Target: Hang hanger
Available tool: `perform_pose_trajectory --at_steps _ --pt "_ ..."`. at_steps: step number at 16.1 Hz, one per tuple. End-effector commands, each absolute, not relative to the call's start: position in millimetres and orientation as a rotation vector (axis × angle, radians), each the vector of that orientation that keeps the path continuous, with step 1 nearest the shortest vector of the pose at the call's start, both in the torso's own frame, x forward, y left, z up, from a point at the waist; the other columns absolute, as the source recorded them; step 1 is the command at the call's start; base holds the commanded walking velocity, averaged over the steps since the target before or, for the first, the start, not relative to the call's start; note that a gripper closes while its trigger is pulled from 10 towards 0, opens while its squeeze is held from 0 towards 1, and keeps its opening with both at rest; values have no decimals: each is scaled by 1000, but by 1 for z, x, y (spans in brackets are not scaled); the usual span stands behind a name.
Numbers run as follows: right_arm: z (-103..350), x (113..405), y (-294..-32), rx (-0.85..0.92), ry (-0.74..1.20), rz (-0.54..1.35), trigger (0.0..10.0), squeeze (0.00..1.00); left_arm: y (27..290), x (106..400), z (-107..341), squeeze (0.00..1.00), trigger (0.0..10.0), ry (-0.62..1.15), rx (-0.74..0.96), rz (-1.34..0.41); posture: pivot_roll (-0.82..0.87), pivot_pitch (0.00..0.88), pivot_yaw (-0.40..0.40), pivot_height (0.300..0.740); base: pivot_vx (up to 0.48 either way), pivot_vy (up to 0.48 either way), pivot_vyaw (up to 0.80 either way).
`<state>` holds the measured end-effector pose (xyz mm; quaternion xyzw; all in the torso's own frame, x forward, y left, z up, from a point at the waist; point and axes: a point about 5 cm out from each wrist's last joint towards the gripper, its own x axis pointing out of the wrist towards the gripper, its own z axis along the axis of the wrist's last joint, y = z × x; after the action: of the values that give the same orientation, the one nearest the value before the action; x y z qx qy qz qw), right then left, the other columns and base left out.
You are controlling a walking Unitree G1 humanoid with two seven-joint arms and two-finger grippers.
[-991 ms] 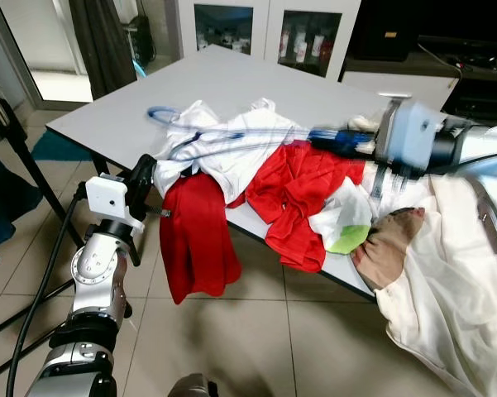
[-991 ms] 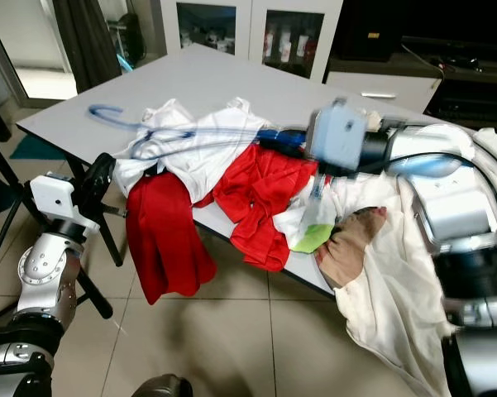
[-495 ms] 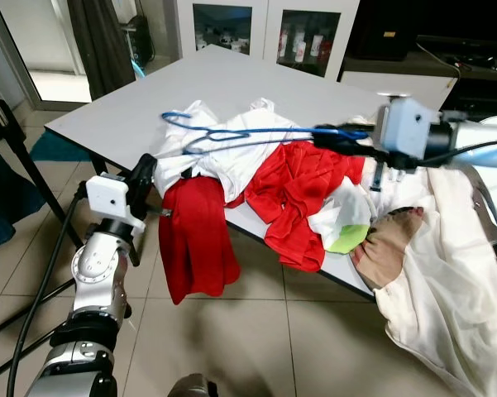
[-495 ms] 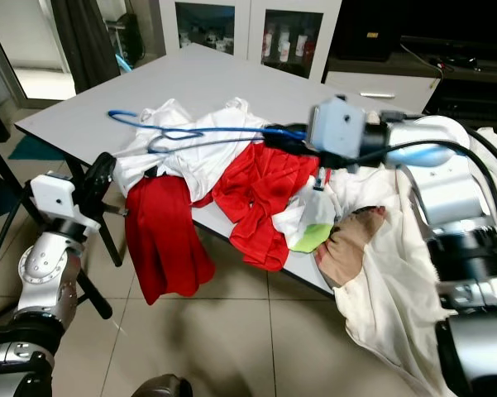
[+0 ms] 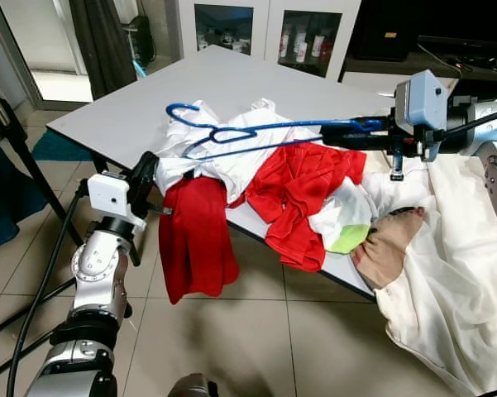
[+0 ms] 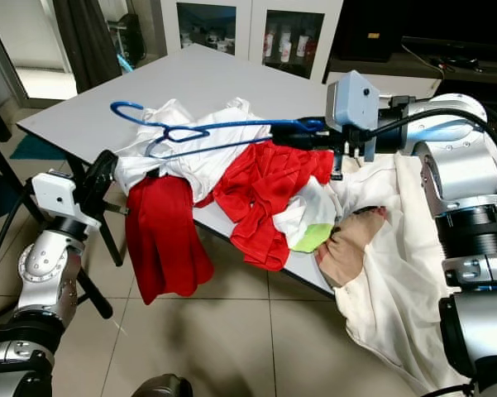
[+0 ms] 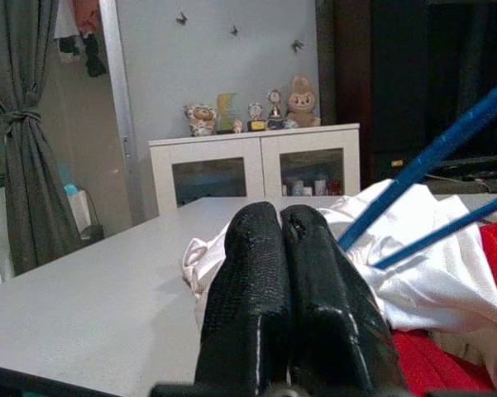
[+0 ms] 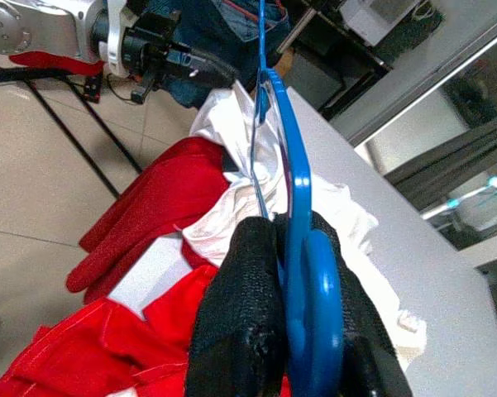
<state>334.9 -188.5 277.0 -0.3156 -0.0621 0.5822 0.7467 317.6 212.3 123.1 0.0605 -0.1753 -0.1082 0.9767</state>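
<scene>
A blue hanger (image 5: 248,132) hangs level in the air above the clothes pile, its hook (image 5: 180,111) pointing toward the table's left corner. My right gripper (image 5: 347,132) is shut on the hanger's broad end (image 8: 310,281). A white shirt (image 5: 223,153) lies under the hanger, and two red garments (image 5: 194,240) spill over the table's front edge. My left gripper (image 5: 145,169) sits at the left edge of the pile beside the white shirt, its fingers (image 7: 285,298) pressed together with nothing between them.
The grey table (image 5: 190,78) stretches back to white cabinets (image 5: 265,29). Cream cloth (image 5: 446,273) and a brown garment (image 5: 389,244) hang off the table at right. A black stand leg (image 5: 21,161) and a cable run along the left on the tiled floor.
My right gripper has kept the hanger in the air above the white shirt and drawn it to the right; the hook still stands clear above the pile. The left arm has stayed put.
</scene>
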Motion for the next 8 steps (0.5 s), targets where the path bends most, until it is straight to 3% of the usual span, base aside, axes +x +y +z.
perform_pose_trajectory --at_steps 1,8 --pt "285 336 -189 -699 -144 1288 10000 0 209 321 135 0 0 -403 144 -239 152 0 10 740 0 0 0" --pt "282 341 -168 -683 -206 1322 10000 0 202 322 139 0 0 -417 165 -278 157 0 10 740 0 0 0"
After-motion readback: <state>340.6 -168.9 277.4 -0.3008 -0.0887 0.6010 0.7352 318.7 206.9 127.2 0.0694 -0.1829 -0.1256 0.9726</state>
